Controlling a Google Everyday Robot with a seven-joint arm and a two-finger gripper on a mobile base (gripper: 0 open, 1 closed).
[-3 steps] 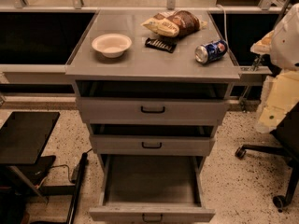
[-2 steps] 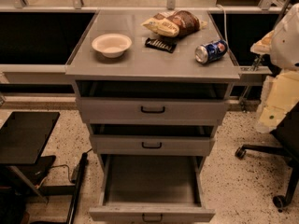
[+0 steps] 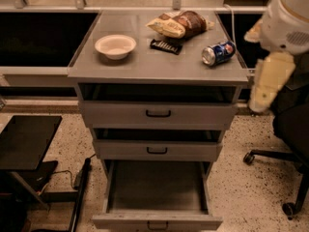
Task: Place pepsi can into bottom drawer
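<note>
Camera view shows the task not yet begun in earnest: the pepsi can [image 3: 218,52] is seen lying on its side on the desk [image 3: 159,67], close to the right edge and a little toward the front right corner, untouched. The bottom drawer [image 3: 157,221] is already pulled well out below the two shallower drawers [image 3: 158,113], and the can is not in it. The hand [image 3: 263,93] is hung off the right edge of the desk, apart from the can and higher than the desk top; whether it is spread or pressed together cannot be told. What is judged to be left is the whole of the handling: the can must be reached, grasped, carried down past the front edge and released inside the open drawer. A pale bowl [image 3: 115,46] is placed toward the left edge, snack bags [image 3: 181,24] near the back edge, and a dark flat packet [image 3: 165,46] between them. A speckled floor [image 3: 241,197], a chair base [image 3: 285,161] and a black stand [image 3: 26,139] are seen around.
</note>
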